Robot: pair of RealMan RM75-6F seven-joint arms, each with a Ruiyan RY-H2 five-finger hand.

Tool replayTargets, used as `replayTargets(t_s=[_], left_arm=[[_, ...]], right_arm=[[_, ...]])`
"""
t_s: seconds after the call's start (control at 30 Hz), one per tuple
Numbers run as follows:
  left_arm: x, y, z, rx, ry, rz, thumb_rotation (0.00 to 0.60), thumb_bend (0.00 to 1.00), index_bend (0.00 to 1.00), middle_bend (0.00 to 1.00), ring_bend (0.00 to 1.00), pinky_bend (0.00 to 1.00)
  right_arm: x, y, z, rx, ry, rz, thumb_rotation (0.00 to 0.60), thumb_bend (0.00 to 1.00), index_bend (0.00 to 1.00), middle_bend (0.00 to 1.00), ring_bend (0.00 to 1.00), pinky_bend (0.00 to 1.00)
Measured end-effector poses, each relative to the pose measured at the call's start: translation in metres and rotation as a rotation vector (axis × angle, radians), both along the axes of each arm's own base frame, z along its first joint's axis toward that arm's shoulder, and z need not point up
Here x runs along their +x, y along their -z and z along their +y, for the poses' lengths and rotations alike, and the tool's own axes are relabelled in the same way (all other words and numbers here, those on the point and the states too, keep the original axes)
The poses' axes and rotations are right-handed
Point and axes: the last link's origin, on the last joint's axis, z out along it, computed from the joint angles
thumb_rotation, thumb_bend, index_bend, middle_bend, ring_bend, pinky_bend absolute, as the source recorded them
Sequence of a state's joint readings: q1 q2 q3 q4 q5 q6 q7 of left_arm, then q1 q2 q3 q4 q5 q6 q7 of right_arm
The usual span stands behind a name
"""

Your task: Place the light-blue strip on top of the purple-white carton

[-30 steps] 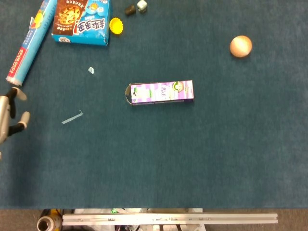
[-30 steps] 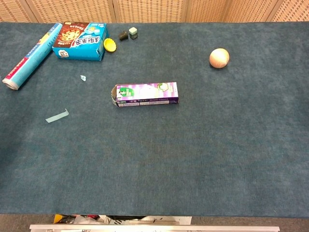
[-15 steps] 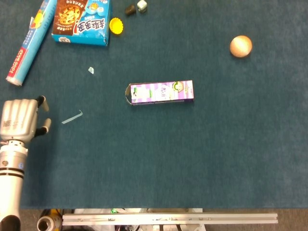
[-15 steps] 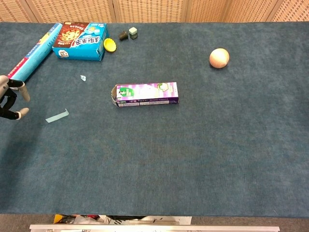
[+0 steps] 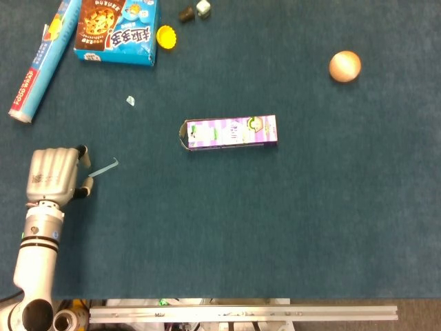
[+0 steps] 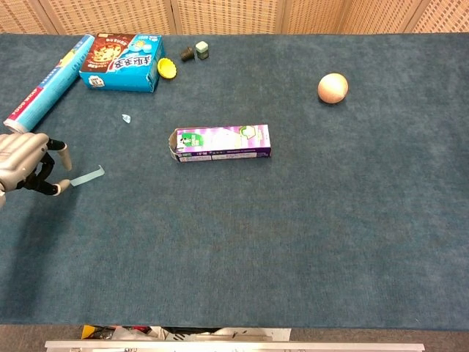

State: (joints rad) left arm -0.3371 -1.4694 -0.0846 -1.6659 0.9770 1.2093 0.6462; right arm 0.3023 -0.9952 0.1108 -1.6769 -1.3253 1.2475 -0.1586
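Observation:
The light-blue strip (image 5: 105, 167) (image 6: 89, 176) lies flat on the dark blue table at the left. The purple-white carton (image 5: 231, 132) (image 6: 220, 143) lies on its side near the middle. My left hand (image 5: 54, 176) (image 6: 26, 166) is down at the table top just left of the strip, back up, fingers apart and holding nothing; its fingertips (image 5: 86, 184) come close to the strip's left end. I cannot tell whether they touch it. My right hand shows in neither view.
A blue cookie box (image 5: 117, 29), a long blue roll (image 5: 38, 63), a yellow cap (image 5: 166, 36) and two small objects (image 5: 195, 10) lie at the back left. A small pale scrap (image 5: 130, 101) sits beyond the strip. An orange ball (image 5: 344, 67) rests at the back right.
My left hand has moved right across the table's left side, from the edge of view to just beside the strip. The strip and carton have not moved.

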Motion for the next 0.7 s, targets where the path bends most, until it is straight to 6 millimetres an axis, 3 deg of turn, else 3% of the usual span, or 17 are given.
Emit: replayTargets(t_s=[0.7], left_arm=[[-0.001, 0.021, 0.005, 0.016, -0.053, 0.006, 0.600, 0.30, 0.49, 0.83, 0.87, 0.96]], right_arm=[[-0.015, -0.003, 0.001, 0.001, 0.028, -0.017, 0.600, 0.19, 0.16, 0.44, 0.34, 0.43]])
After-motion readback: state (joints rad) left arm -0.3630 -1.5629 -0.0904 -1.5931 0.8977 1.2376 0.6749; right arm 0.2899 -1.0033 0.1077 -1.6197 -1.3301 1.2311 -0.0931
